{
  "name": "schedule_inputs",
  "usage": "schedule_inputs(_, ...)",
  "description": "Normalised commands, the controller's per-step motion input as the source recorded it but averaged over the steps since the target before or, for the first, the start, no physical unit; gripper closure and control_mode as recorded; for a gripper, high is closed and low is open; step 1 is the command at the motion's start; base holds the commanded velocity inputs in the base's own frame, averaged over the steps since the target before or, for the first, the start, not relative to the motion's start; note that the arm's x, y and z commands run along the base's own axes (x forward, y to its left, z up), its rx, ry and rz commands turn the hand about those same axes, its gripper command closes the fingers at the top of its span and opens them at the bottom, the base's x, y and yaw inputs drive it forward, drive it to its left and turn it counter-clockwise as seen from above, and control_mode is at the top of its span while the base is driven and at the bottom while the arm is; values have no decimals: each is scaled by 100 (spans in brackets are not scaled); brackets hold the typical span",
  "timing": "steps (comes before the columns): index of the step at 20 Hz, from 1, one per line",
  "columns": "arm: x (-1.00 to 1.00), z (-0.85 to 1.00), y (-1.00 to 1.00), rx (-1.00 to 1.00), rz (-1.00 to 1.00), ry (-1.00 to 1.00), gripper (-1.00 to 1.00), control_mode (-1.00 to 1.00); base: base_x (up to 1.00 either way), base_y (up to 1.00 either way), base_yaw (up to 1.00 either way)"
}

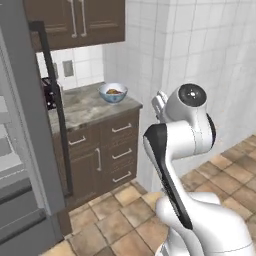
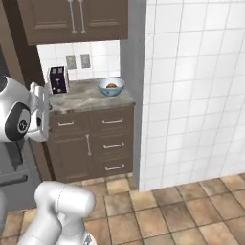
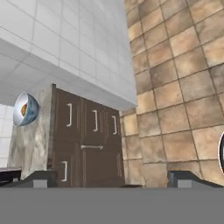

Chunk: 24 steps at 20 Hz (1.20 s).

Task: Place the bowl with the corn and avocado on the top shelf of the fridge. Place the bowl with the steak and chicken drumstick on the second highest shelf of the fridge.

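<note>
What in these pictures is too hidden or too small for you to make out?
- Bowl contents: brown-orange, too small to name in either base view.
- Fridge shelves: cut off by the left base view's edge.
- Toaster: in the left base view, mostly behind the fridge door handle.
- Gripper: only fingertips show, wide apart.

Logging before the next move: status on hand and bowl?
Hand open, empty, tips apart. Pale blue bowl holding brownish food sits on the grey stone counter, untouched. Grey fridge door stands between counter and shelves.
</note>
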Motion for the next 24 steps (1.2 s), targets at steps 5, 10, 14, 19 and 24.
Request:
schedule_inputs(5,0,0,0,0,0,0,-100,100,100,-21,48)
schedule_inputs(10,0,0,0,0,0,0,-100,100,100,-34,16)
schedule_inputs(14,0,0,0,0,0,0,-100,100,99,-20,2)
schedule_inputs(19,0,0,0,0,0,0,-100,100,100,0,1)
schedule_inputs(24,0,0,0,0,0,0,-100,100,70,-34,0)
